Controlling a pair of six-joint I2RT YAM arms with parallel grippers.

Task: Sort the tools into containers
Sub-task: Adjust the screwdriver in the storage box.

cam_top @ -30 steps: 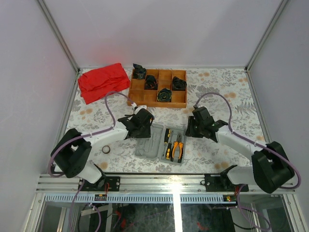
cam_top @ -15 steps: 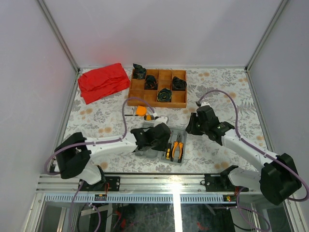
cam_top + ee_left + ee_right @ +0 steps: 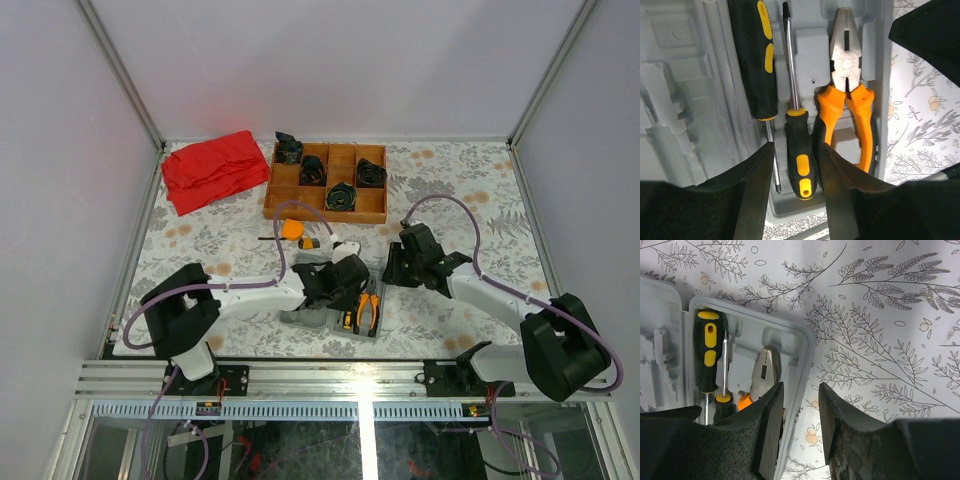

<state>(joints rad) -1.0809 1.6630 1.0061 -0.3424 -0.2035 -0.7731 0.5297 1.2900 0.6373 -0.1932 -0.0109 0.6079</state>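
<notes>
While left gripper (image 3: 795, 150) straddles screwdriver (image 3: 799, 172) — half-open, unclamped — right gripper (image 3: 800, 390) likewise half-open (empty).

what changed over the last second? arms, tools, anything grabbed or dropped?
The left gripper swung right across the grey case, from its left half to its right half. Its open jaws now straddle the small screwdriver and grip nothing. The move uncovered the orange tape measure. The right gripper, open and empty, barely shifted at the case's right edge. The pliers, wooden tray and red cloth stayed put.

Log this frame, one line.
left gripper open, straddling flat-blade black-and-yellow screwdriver | right gripper open, over grey plastic case edge | orange-handled pliers in case | round orange tape measure on table
</notes>
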